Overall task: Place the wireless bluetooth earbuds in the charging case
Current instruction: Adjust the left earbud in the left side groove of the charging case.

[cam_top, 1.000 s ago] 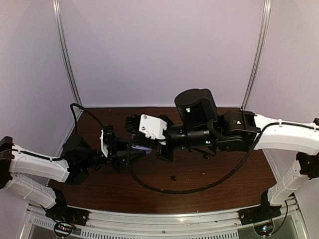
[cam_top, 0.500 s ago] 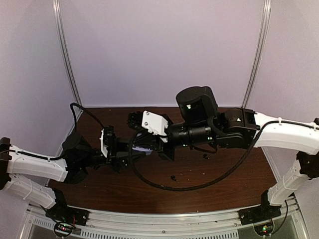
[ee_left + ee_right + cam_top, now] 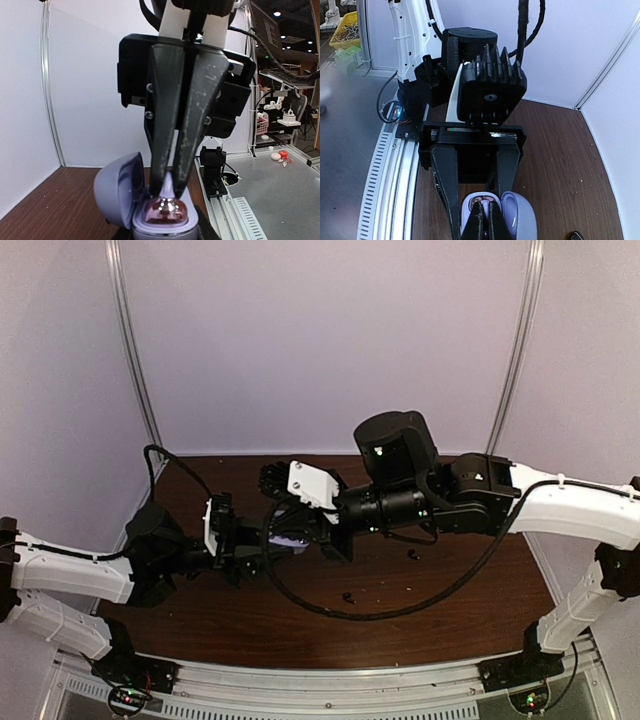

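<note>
White-walled booth, dark brown wooden worktop (image 3: 470, 610). The left arm's fingers (image 3: 444, 185) are clamped on either side of the pale lavender clamshell charging case (image 3: 117, 192), whose lid is swung open. The right arm's fingers (image 3: 200, 115) are pressed together, tips down inside the open case on a shiny lavender-silver earbud (image 3: 165, 211) sitting in its well. Cannot tell whether the tips nip a sliver of it.

Change over the last second: the right wrist has crept slightly toward the far wall, the cable loop beneath it has drawn in rightward, and the left arm has nudged a touch right. Both grips are unchanged. Reading: a small seating adjustment, with the bud being pushed home rather than carried.

One small black earbud (image 3: 348, 596) lies loose on the worktop toward the front, and a second black earbud (image 3: 413, 555) lies further right, so the job is only partly done.

The overhead view shows these loose buds but only a sliver of the case. The left wrist view alone shows tip-to-bud contact. The right wrist view alone shows the left fingers flanking the case.
</note>
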### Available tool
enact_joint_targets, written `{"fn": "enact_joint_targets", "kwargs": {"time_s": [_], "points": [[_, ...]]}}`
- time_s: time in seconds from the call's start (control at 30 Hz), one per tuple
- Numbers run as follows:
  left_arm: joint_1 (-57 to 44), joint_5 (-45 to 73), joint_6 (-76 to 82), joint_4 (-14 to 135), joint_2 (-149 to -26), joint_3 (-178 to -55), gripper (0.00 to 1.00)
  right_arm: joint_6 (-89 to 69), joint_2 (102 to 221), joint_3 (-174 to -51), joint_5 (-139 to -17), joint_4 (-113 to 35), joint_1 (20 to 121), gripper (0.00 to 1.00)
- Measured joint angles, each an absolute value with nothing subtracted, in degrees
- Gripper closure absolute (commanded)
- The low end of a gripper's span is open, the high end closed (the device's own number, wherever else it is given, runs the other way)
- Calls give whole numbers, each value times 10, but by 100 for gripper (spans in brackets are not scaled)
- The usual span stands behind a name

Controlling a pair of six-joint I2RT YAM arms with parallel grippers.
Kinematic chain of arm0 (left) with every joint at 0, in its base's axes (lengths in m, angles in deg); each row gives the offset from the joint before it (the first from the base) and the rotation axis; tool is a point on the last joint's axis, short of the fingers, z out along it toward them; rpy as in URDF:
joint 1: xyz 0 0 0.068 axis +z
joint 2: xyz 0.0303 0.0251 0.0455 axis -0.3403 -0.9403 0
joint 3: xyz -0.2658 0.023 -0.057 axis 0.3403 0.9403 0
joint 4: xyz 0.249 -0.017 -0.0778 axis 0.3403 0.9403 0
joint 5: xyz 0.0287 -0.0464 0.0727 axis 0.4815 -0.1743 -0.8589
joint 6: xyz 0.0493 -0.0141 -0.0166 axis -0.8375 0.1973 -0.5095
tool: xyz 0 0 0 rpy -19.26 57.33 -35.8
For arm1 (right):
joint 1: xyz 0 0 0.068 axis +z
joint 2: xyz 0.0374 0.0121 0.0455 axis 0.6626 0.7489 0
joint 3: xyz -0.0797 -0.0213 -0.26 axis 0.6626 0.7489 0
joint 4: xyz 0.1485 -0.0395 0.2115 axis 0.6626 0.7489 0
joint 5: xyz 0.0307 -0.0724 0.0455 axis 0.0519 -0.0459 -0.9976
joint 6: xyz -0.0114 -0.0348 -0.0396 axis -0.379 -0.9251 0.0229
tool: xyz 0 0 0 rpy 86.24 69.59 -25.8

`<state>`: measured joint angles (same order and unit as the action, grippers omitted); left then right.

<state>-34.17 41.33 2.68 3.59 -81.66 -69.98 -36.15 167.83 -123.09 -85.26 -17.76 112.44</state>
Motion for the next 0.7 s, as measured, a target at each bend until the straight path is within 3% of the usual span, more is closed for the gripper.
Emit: {"fn": "enact_joint_targets", "kwargs": {"time_s": [0.37,0.43,0.63,0.7], "points": [[-341,401,25,58,-812,-710,100,-372,1683,-1239,-816,-161,1130,100],[-341,401,25,59,-812,-710,100,-374,1683,-1239,-814,-161,1131,93],[-342,402,25,61,-812,-710,100,-376,1683,-1239,-811,-162,1131,91],[-342,402,25,61,-812,-710,100,-376,1683,-1239,-810,-164,1131,84]]}}
